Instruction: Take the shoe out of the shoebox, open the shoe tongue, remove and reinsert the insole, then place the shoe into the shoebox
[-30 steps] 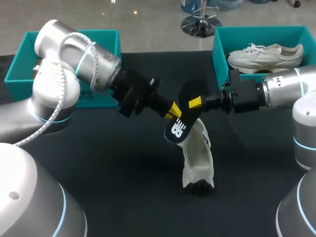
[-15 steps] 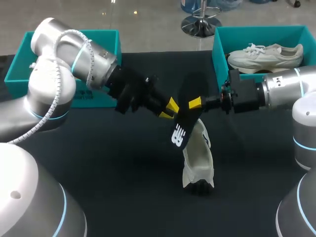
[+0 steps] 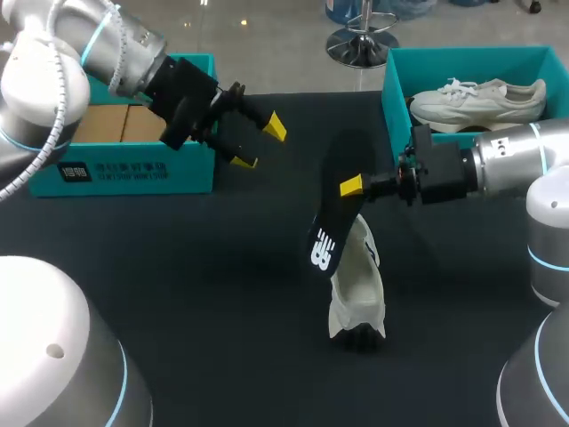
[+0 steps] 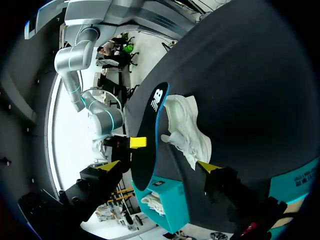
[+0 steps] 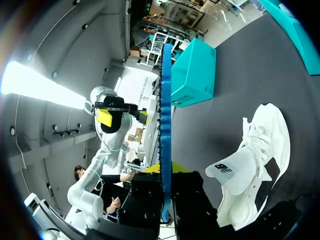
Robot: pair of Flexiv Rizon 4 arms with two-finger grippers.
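Over the bench (image 3: 178, 294), head view: the left gripper (image 3: 260, 144) is held spread and empty, in front of the left shoebox (image 3: 124, 169), well apart from the insole (image 3: 331, 218). The black insole is pinched by the right gripper (image 3: 354, 187) near its upper half and hangs tilted, its lower end over the white shoe (image 3: 360, 289). The shoe is on the bench near the middle, outside the right shoebox (image 3: 396, 80), in which a second shoe (image 3: 476, 98) is seen.

Left wrist view: the left gripper's (image 4: 160, 166) fingers are wide apart with nothing touched. Ahead of it the insole (image 4: 150, 135) is seen, one yellow tip of the right gripper (image 4: 138, 142) against it, with the shoe (image 4: 187, 132) just beside on the bench.

Right wrist view: the insole (image 5: 165, 115) is seen edge-on, clamped between the right gripper's (image 5: 166, 170) fingers. The shoe (image 5: 257, 165) lies beside the gripper, tongue lifted. The left shoebox (image 5: 192, 75) and the open left gripper (image 5: 123, 116) are seen further ahead.
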